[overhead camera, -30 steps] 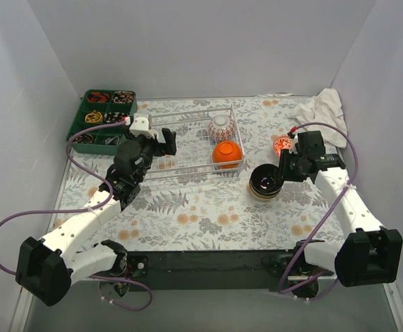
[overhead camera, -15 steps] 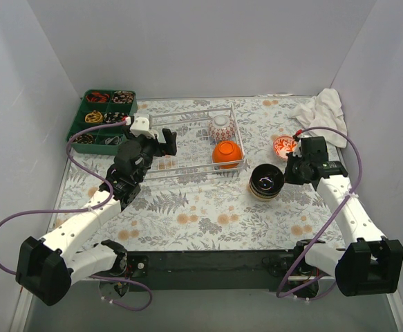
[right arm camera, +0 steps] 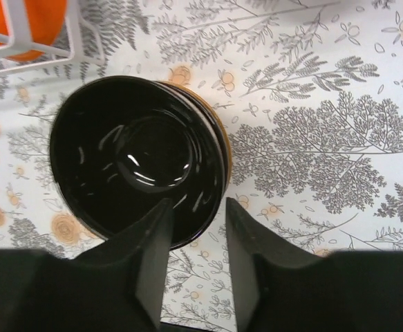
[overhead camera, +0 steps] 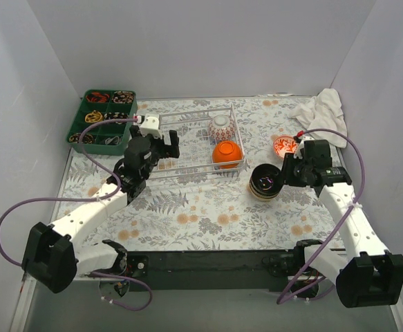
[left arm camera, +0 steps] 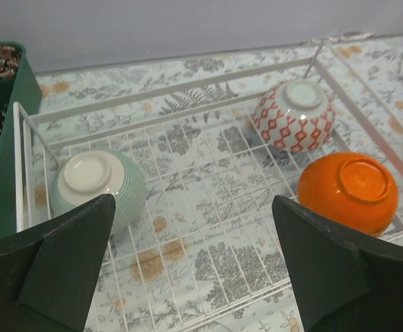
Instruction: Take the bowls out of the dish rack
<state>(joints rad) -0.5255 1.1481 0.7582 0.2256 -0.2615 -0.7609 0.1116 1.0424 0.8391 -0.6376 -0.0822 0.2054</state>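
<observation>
The white wire dish rack (overhead camera: 187,149) holds a red-patterned white bowl (overhead camera: 220,127) and an orange bowl (overhead camera: 227,153), both upside down. The left wrist view also shows them, red-patterned (left arm camera: 294,114) and orange (left arm camera: 348,191), plus an upturned pale green bowl (left arm camera: 97,183) at the rack's (left arm camera: 208,263) left end. My left gripper (overhead camera: 168,142) (left arm camera: 193,207) hangs wide open and empty above the rack floor. A dark brown bowl (overhead camera: 265,181) (right arm camera: 135,159) sits upright on a stack right of the rack. My right gripper (overhead camera: 285,173) (right arm camera: 198,204) is open, its fingers straddling that bowl's near rim.
A small red-patterned bowl (overhead camera: 283,145) stands upright on the table behind the stack. A crumpled white cloth (overhead camera: 320,107) lies at the back right. A green compartment tray (overhead camera: 103,119) of small items stands at the back left, touching the rack's left end (left arm camera: 1,173).
My left arm has come down a little over the rack's left half. My right gripper shifted slightly by the dark bowl, which stays on its stack.
</observation>
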